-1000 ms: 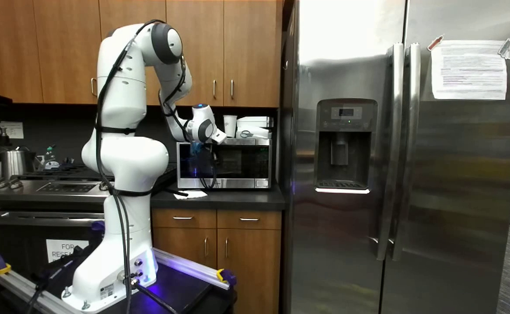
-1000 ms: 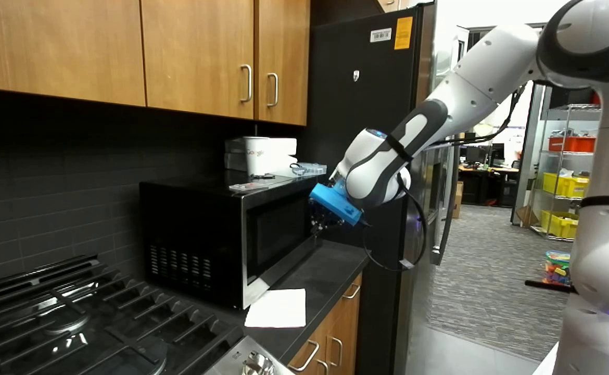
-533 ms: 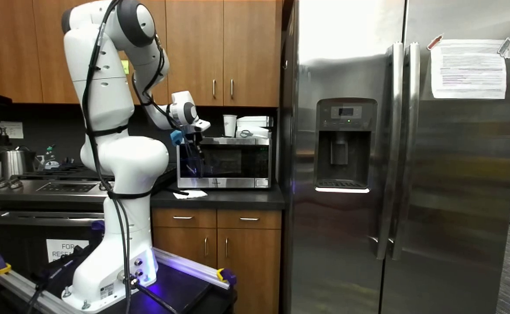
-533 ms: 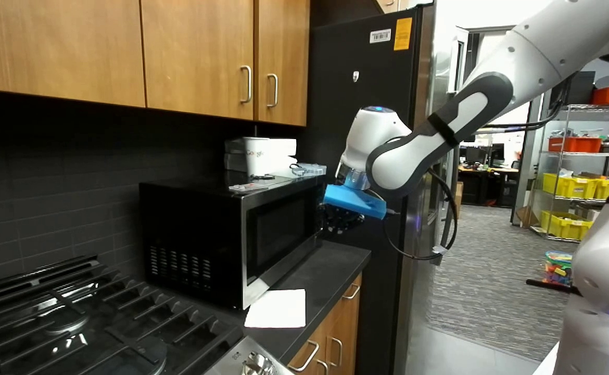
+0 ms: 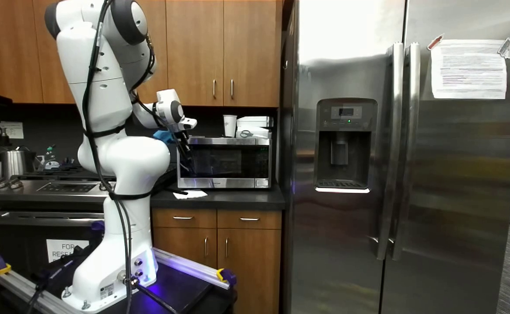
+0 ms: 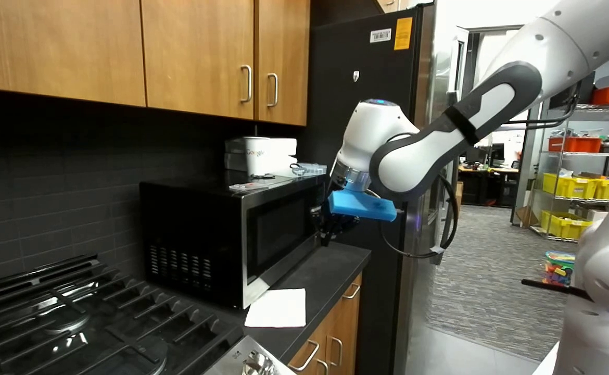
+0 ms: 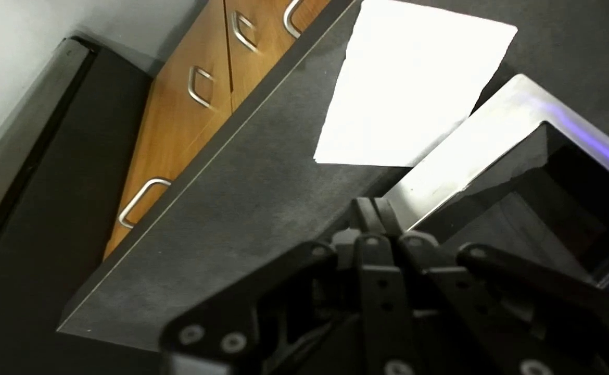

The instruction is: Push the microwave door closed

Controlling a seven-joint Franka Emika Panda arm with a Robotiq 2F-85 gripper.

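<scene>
Two black fingertips (image 7: 363, 213) sit just below the middle of the wrist view, snug side by side, so yeah, the gripper (image 7: 376, 211) has its jaws all the way together. In that shot they partly overlap the silver frame (image 7: 465, 155) of the microwave door (image 7: 554, 198), but honestly I can't tell if they're touching it. The door itself is a bit left of center in an exterior view, dark glass (image 5: 229, 161) facing out, and it looks flush with the boxy black microwave (image 6: 190, 234). Next out there's a chunky blue block (image 6: 363, 204) at the wrist (image 6: 372, 133), and the white arm (image 6: 492, 104) stretches from there to the upper right of an exterior view. A white sheet (image 7: 416, 86) lies on the dark counter (image 7: 221, 229), top of the wrist view a little right of center, right beside the door's frame. On top of the microwave, in both exterior views, there's a white cup (image 6: 257, 160) next to some white boxes (image 6: 283, 147). Big stainless fridge (image 5: 342, 244) takes up the right half of an exterior view, and a gas stove (image 6: 75, 312) fills the lower left of an exterior view.
</scene>
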